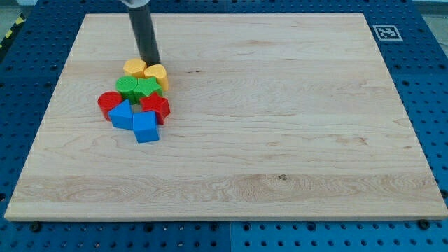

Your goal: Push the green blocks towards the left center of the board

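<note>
Two green blocks sit in a tight cluster at the view's left centre: a round green block (127, 87) and a green star-shaped block (148, 87) to its right. My tip (150, 61) rests just above the cluster, at the top edge of the two yellow blocks (134, 68) (155, 73), which lie between it and the green blocks. Below the green blocks are a red round block (109, 103), a red block (155, 106) and two blue blocks (122, 115) (145, 127). All the blocks touch or nearly touch.
The wooden board (280, 126) lies on a blue perforated table. A black-and-white marker tag (386, 32) sits at the board's top right corner. The rod rises from my tip out of the view's top.
</note>
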Controlling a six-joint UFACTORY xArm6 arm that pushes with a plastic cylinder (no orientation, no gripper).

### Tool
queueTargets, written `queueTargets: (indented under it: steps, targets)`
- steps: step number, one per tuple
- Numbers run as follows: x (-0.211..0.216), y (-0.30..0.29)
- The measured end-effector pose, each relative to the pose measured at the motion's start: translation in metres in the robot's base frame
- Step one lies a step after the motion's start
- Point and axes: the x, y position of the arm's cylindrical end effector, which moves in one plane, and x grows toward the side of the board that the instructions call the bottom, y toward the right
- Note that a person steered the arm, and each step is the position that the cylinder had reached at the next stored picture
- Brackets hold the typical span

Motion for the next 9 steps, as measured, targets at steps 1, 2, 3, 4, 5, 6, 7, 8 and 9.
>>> queueTargets:
  steps: [1,2,3,4,5,6,7,8,9]
  targets:
    - [0.005,-0.011]
    - [0.000,-0.004]
    - [-0.006,0.041]
    - [0.004,0.111]
    - [0.008,0.122]
    - [0.008,0.122]
    - [0.030,0.127]
    - [0.055,0.125]
    - [0.054,0.102]
